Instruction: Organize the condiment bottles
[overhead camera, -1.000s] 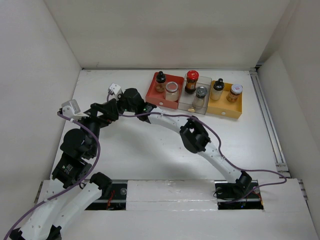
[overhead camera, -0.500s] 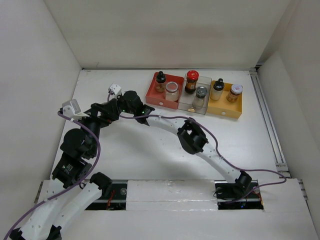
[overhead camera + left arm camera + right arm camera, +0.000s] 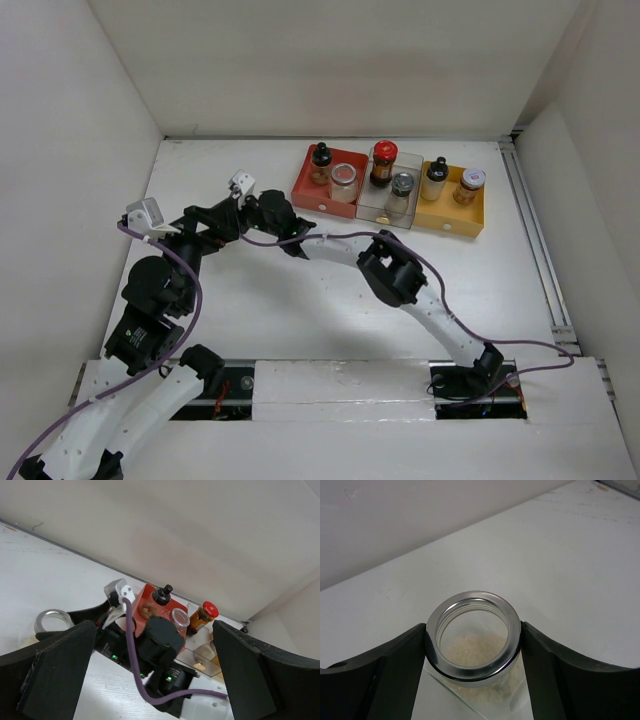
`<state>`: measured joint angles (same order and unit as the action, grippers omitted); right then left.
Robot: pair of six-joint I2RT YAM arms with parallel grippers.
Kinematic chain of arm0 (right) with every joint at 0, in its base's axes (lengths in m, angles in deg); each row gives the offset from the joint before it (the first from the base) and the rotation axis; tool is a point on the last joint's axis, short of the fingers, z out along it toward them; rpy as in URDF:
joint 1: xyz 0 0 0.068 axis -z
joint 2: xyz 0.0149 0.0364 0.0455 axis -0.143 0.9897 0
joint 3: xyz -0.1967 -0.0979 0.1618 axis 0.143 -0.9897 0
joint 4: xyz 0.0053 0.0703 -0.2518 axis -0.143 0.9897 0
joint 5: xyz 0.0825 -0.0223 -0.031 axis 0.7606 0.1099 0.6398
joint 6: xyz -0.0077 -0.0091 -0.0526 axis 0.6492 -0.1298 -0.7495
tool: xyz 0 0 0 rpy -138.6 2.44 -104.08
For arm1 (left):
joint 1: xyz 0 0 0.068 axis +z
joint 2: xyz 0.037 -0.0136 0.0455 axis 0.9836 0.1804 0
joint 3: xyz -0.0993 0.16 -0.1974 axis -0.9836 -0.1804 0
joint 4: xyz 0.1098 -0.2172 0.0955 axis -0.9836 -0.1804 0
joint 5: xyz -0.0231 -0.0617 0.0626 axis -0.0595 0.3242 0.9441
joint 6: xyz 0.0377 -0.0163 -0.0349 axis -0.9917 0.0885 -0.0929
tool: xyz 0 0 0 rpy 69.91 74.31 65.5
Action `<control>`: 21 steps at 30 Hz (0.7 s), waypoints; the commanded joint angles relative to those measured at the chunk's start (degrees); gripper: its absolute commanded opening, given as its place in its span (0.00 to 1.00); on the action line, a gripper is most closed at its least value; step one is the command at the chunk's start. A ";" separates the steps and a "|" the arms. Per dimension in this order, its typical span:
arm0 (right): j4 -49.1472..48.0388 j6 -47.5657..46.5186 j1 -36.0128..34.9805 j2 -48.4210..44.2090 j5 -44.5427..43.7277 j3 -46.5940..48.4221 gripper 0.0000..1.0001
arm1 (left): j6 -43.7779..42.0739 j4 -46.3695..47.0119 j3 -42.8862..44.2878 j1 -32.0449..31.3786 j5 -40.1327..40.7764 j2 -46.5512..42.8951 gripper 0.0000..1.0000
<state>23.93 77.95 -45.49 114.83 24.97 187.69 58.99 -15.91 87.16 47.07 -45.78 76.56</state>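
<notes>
Glass jar (image 3: pixel 472 650) with the silver rim, upright toward the worktop's (image 3: pixel 500 290) far-left corner, is pinched dead centre in the right claw (image 3: pixel 472 635), with the red tray (image 3: pixel 303 192) at the back middle, while the left claw (image 3: pixel 150 670) is held spread nearby.

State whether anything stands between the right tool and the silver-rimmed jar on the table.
Nothing visible does. In the right wrist view the right tool straddles the silver-rimmed jar, and its fingers lie against the rim on both sides.
</notes>
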 commanded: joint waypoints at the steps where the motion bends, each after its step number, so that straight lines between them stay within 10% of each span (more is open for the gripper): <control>1: -8.13 1.12 0.10 -10.38 -0.50 -11.33 0.63 | -1.00 2.77 0.48 0.01 -0.52 0.31 1.00; 21: -13.35 2.53 15.21 -69.34 -1.63 -72.17 0.58 | -1.00 2.77 0.48 0.01 -1.67 0.31 1.00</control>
<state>14.82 79.48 -32.77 52.80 24.97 118.49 58.84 -15.74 87.16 47.07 -46.78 76.78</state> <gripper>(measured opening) 0.755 0.997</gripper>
